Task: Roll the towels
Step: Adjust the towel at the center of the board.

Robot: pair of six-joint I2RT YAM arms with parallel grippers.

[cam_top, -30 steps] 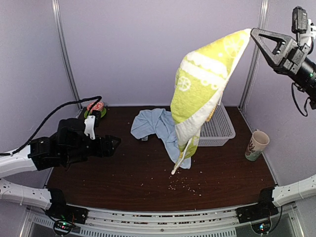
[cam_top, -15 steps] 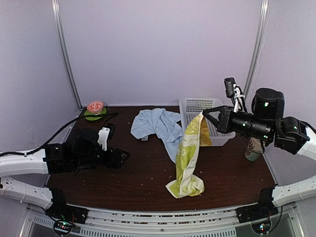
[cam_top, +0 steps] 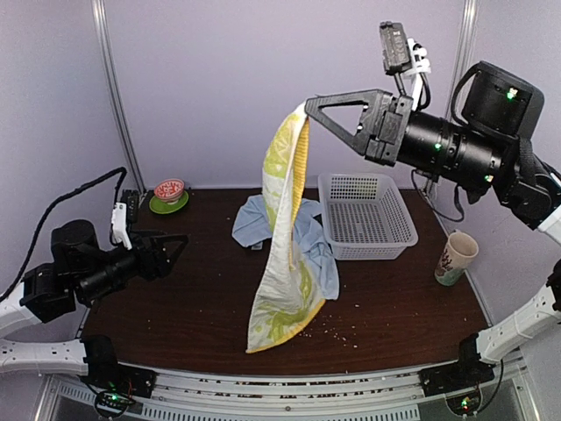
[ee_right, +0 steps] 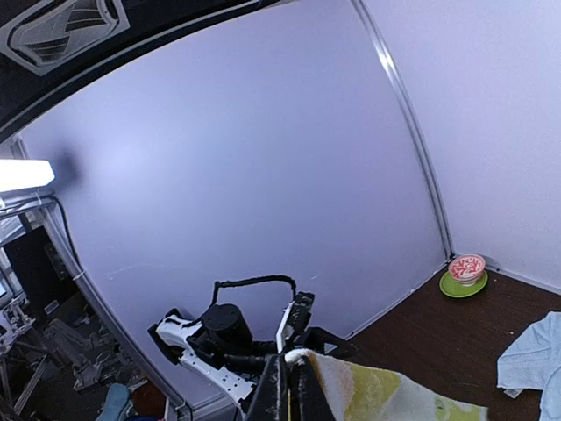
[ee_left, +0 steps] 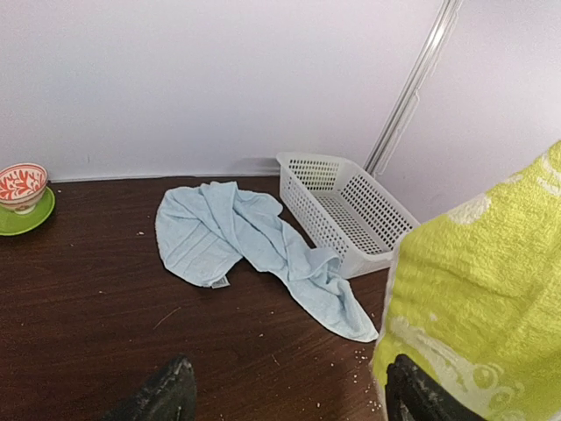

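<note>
**Item 1.** Yellow-green towel (cam_top: 282,263), white circle and flower print. It hangs full length in the air over the middle of the table (cam_top: 394,307), suspended by 1 top corner. Its lower edge droops toward the front of the tabletop; I cannot tell whether it touches the wood.

**Item 2.** Right gripper (cam_top: 306,106). Raised high above the table's centre, its fingers pinched tight on that top corner of the yellow-green towel.

**Item 3.** Light-blue towel (ee_left: 230,235). It lies crumpled and unrolled on the table toward the back. From overhead it sits partly behind the hanging towel. 1 long tail trails forward, just beside the basket.

**Item 4.** Left gripper (cam_top: 178,247). Held low over the left side of the table and pointing toward the middle, its 2 fingers spread apart with nothing between them. In its own camera the hanging towel fills the right edge, close to 1 fingertip.

**Item 5.** White perforated basket (cam_top: 377,244). Back right of the table.

**Item 6.** Mug (cam_top: 456,257). Upright near the right edge, apart from the basket.

**Item 7.** Red-and-white bowl (cam_top: 169,188) seated on a green saucer (cam_top: 165,205). Back left corner.

**Item 8.** Crumbs (cam_top: 337,329). Scattered over the front of the tabletop.
</note>
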